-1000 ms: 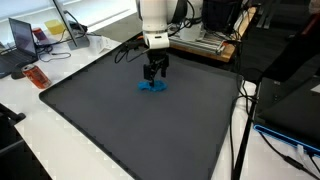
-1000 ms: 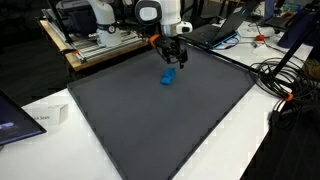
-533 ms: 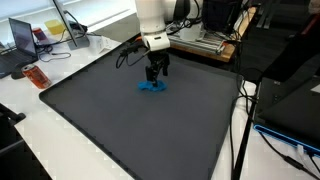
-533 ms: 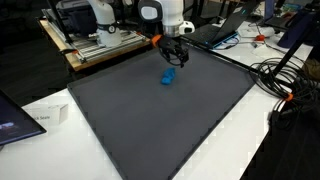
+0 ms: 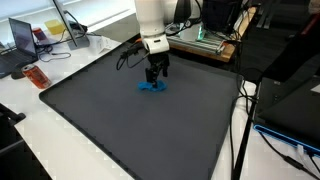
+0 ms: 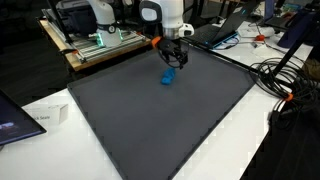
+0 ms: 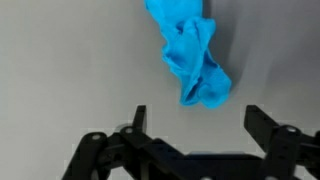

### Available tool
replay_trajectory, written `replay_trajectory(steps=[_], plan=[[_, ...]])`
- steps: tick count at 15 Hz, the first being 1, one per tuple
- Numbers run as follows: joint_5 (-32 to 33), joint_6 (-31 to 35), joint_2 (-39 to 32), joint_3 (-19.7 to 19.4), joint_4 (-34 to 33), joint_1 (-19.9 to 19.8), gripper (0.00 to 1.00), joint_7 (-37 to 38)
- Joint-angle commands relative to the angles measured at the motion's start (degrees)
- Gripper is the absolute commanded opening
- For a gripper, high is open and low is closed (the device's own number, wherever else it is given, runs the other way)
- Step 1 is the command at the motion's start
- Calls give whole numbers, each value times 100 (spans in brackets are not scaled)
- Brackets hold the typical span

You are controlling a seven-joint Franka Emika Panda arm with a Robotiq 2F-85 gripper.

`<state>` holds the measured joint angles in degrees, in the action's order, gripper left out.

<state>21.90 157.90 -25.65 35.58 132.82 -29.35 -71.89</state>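
Observation:
A crumpled blue cloth (image 5: 152, 87) lies on the dark grey mat (image 5: 120, 130) near its far edge; it also shows in an exterior view (image 6: 169, 77) and in the wrist view (image 7: 192, 55). My gripper (image 5: 155, 76) hangs just above the cloth, fingers pointing down. In the wrist view my gripper (image 7: 197, 118) is open and empty, with the cloth's lower end lying between and just beyond the two black fingertips. The jaws stand wide apart and touch nothing.
The mat's far edge borders a wooden bench with equipment (image 5: 205, 42). A laptop (image 5: 22, 38) and an orange item (image 5: 36, 76) sit beside the mat. Cables (image 6: 285, 85) lie off one side. A white box (image 6: 48, 117) sits near a corner.
My gripper has come down slightly above the blue cloth. The cloth has not moved.

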Motion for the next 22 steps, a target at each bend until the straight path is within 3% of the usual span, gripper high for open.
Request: replay_trajectory(steps=[1,5,6,7,16,18,22], plan=[[-488,8,266,-860,53,893,100,-390],[-608,-6,274,-1503,39,1568,100,-478],[-628,-12,264,-1597,31,1676,75,-499],[-623,-52,240,-1691,5,1788,74,-521],[-488,-197,297,-2180,-9,2326,11,-547],[-465,-263,323,-2249,-13,2404,3,-557],[-522,-379,335,-2277,-27,2468,4,-677]])
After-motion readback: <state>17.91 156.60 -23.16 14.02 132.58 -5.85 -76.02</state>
